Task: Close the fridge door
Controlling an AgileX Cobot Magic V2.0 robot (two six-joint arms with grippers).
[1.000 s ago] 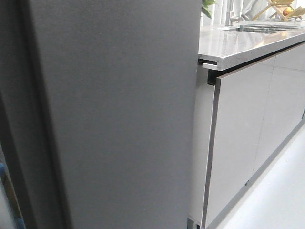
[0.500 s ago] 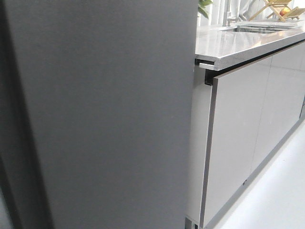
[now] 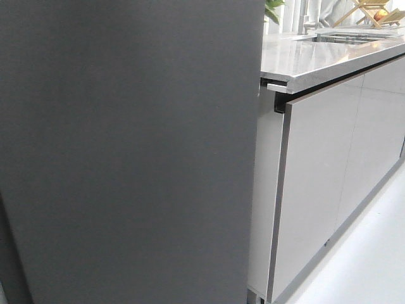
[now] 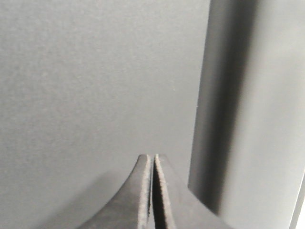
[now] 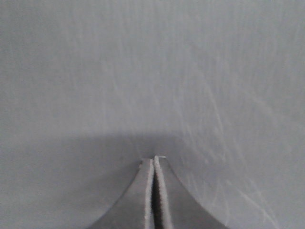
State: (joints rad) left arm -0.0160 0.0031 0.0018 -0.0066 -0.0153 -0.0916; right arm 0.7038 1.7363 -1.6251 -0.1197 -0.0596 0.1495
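The fridge door's matte dark grey outer face (image 3: 126, 152) fills the left two thirds of the front view; its white lining, bins and tape are hidden. Neither gripper shows in the front view. My left gripper (image 4: 153, 156) is shut and empty, its tips close to the same grey face (image 4: 95, 81), beside a shadowed vertical seam (image 4: 209, 119) with another grey panel (image 4: 271, 119) beyond it. My right gripper (image 5: 153, 159) is shut and empty, its tips at or touching the grey face (image 5: 152, 71), with its shadow just around them.
Glossy pale grey cabinet fronts (image 3: 329, 171) run off to the right under a grey countertop (image 3: 316, 57) with a sink and a wooden rack at the far end. Pale floor (image 3: 373, 259) lies at the lower right. A darker strip (image 3: 9, 266) shows at the lower left edge.
The grey door face has spread leftwards across the front view. The dark gap and the coloured sliver at the left edge are gone; only a narrow dark strip is left.
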